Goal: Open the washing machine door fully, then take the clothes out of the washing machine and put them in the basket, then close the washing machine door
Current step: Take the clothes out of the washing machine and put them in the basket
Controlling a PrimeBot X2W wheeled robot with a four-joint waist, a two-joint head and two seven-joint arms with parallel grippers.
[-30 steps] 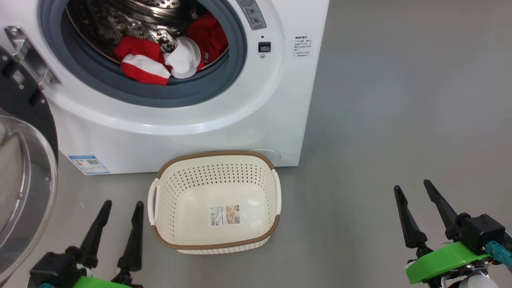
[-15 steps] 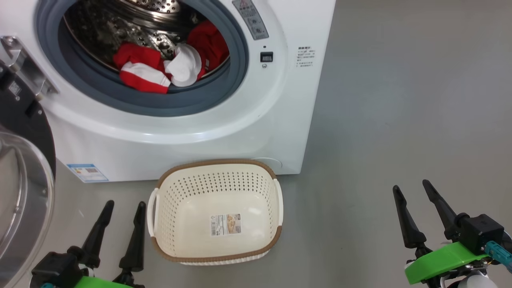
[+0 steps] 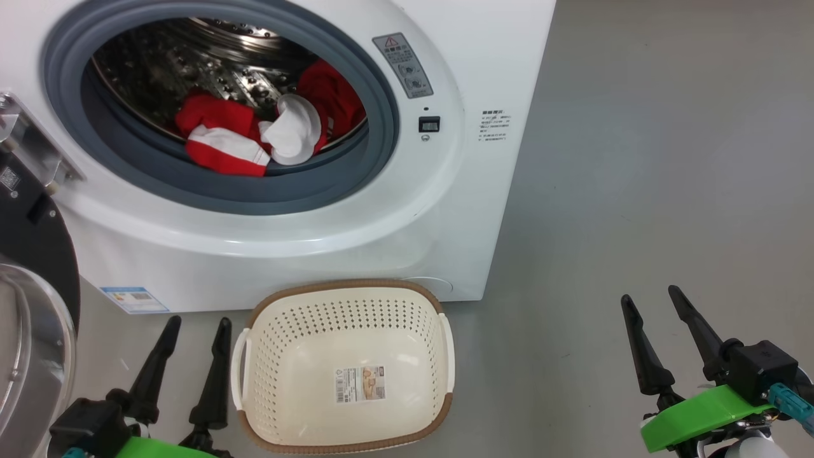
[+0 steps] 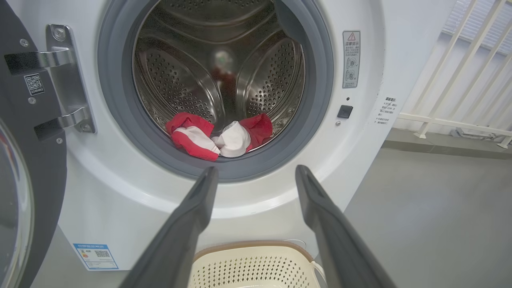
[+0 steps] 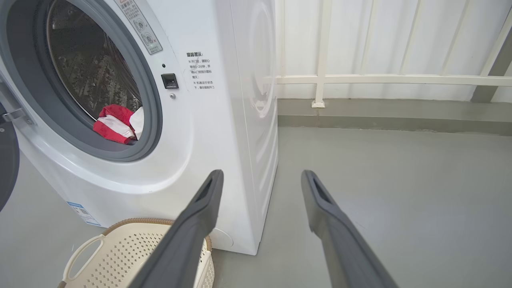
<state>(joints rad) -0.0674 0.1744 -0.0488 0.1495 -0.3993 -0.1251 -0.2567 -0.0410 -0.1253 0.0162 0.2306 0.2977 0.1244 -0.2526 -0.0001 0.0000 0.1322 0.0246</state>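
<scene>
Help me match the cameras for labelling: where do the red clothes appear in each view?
Head view: the clothes lie upper left of centre, low inside the grey ring.
Left wrist view: the clothes sit just left of centre, low inside the grey ring.
Right wrist view: the clothes show at the left, mid-height, partly hidden by the grey ring.
Shared landmark: the small black square right of the grey ring.

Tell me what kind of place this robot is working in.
Probably a laundry corner, perhaps a balcony-like utility space: a white front-loading washing machine with red clothes inside, a cream basket on a bare grey floor, and white railings behind.
</scene>
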